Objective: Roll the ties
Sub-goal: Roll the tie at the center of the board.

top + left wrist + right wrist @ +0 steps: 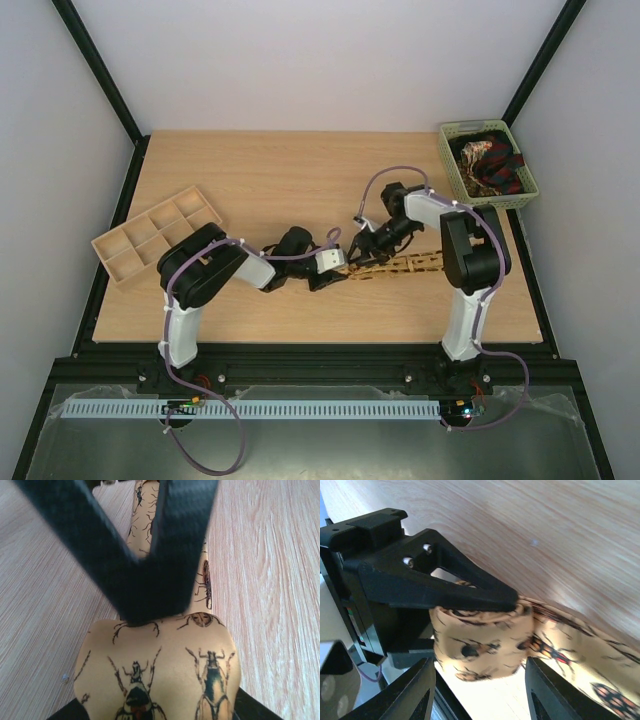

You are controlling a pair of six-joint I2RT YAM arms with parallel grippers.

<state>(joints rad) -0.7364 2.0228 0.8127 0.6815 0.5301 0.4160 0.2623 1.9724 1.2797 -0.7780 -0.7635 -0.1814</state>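
Far to the left of the tan tie, a beige tray with 2 rows of compartments sat near the table's edge. Beyond the tie's right end and farther back, a green basket held a bundle of other ties in dark red, black and cream.

At the tie's left end, the left gripper was clamped on the rolled end, with 1 black finger lying across the top of the roll. Just right of it, the right gripper stood open, its 2 fingers on either side of the roll. Whether they touched it could not be told.

Rightward from the roll, the tie's loose length lay flat on the light wooden table, beetle print up. White walls and black frame posts stood behind the tie.
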